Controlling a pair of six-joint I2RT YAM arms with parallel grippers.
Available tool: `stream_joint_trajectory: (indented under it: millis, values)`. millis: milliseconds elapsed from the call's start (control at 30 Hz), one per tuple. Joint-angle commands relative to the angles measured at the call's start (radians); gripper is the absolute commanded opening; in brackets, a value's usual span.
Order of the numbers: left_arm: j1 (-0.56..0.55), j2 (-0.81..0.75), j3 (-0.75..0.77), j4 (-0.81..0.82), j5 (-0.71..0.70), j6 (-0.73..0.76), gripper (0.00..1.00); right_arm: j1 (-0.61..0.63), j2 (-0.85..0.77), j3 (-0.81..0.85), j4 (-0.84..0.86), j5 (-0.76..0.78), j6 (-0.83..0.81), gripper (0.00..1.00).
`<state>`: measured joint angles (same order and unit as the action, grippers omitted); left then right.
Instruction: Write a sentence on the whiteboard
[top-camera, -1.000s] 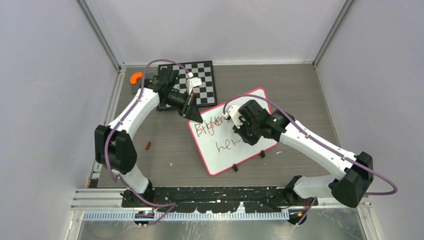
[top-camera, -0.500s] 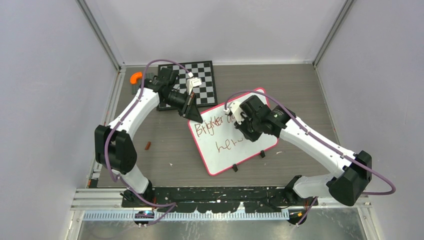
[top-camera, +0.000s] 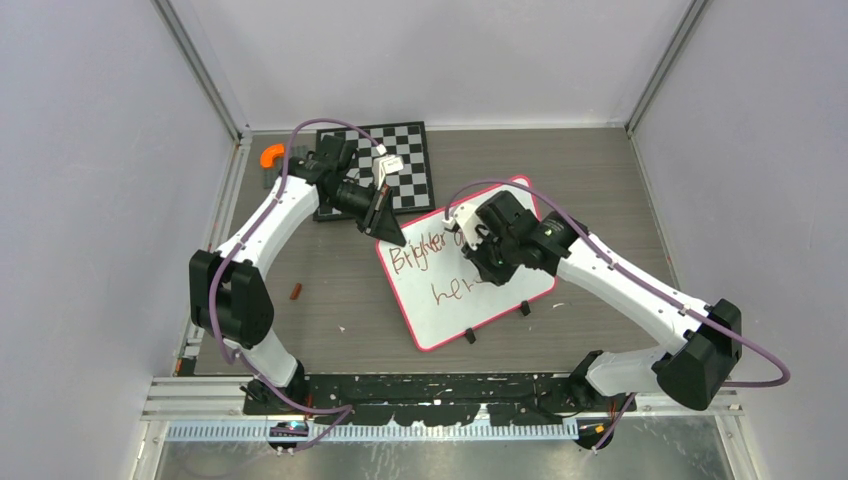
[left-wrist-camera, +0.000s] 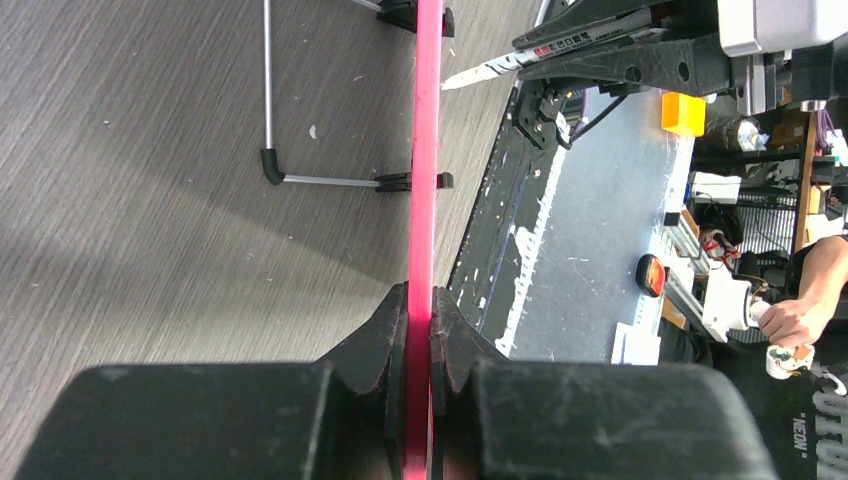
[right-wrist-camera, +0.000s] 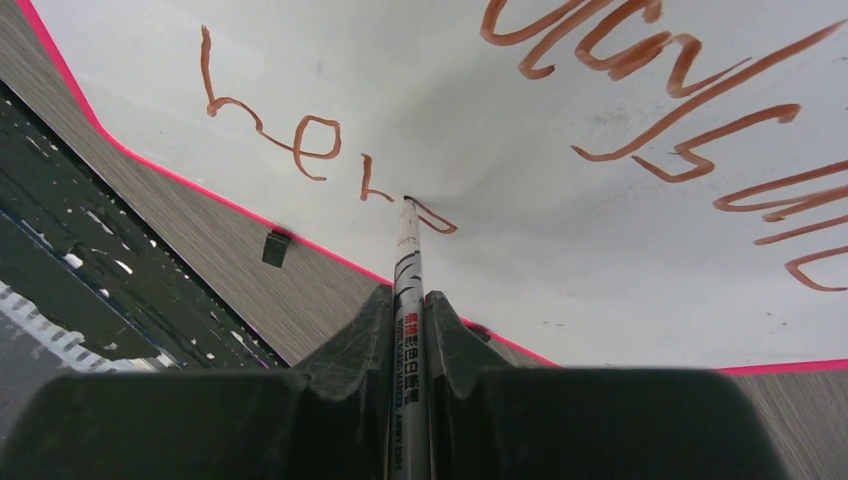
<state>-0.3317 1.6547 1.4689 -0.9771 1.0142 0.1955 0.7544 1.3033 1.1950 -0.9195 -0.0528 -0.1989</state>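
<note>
The whiteboard (top-camera: 452, 318), white with a pink rim, lies tilted in the middle of the table. My left gripper (top-camera: 389, 233) is shut on its far left corner; in the left wrist view the jaws (left-wrist-camera: 420, 300) pinch the pink rim (left-wrist-camera: 428, 150). My right gripper (top-camera: 480, 262) is shut on a grey whiteboard marker (right-wrist-camera: 408, 270), whose tip touches the board. The sentence (top-camera: 416, 252) is in reddish-brown letters: "Brighter" and partly hidden words on top, "her" (right-wrist-camera: 300, 140) and a fresh stroke below.
A black-and-white checkered board (top-camera: 408, 150) lies behind the left gripper, with an orange piece (top-camera: 270, 155) at the far left. A small brown bit (top-camera: 295, 291) lies on the table. Two black clip feet (top-camera: 470, 336) stand at the whiteboard's near edge.
My right gripper has shifted slightly towards the far left with the marker, and the lower line of writing has grown by a stroke. The left arm has not moved.
</note>
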Motion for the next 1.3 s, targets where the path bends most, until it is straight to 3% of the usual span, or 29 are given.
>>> stream_joint_trajectory:
  millis: [0,567,900,1267]
  values:
    - [-0.006,0.008,-0.013,0.001,-0.032,0.002,0.00,0.010,0.006,-0.019,0.066,0.002,0.009,0.00]
    - [-0.006,0.006,-0.010,-0.001,-0.031,-0.001,0.00,-0.022,-0.039,-0.064,0.028,0.135,-0.032,0.00]
    - [-0.005,0.005,-0.003,-0.003,-0.027,-0.003,0.00,-0.033,-0.087,-0.017,-0.050,0.018,-0.040,0.00]
    - [-0.006,0.003,-0.001,-0.002,-0.031,-0.005,0.00,-0.035,-0.034,-0.034,-0.010,0.174,-0.047,0.00]
